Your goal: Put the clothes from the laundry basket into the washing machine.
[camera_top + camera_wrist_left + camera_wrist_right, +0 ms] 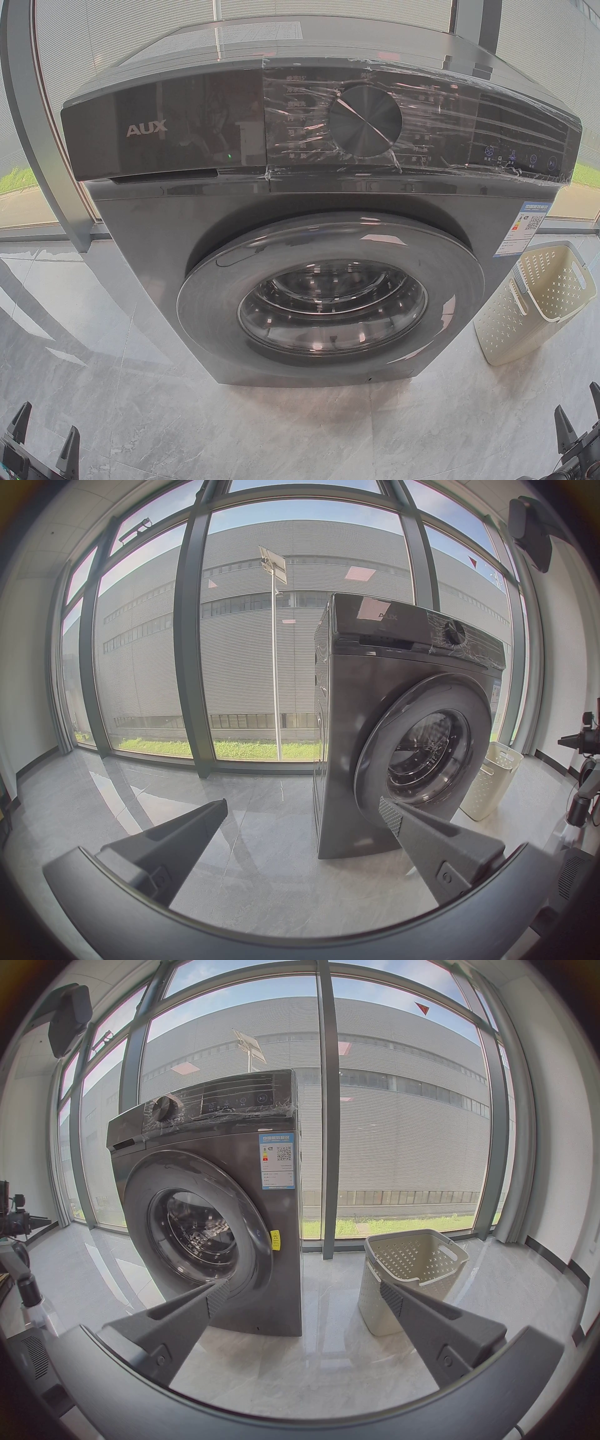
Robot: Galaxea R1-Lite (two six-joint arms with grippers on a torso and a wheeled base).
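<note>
One washing machine (325, 212), one laundry basket (507, 325).

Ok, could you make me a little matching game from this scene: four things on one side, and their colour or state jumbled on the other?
Things:
1. washing machine door
2. laundry basket
3. control dial
4. left hand

States:
a. spread open, gripping nothing
b. under wrinkled clear plastic film
c. shut
d. cream, with perforated walls

Pairs: 1-c; 2-d; 3-b; 4-a.

Marble floor (281, 431), tall windows (412, 1085), grass (387, 1225)
</note>
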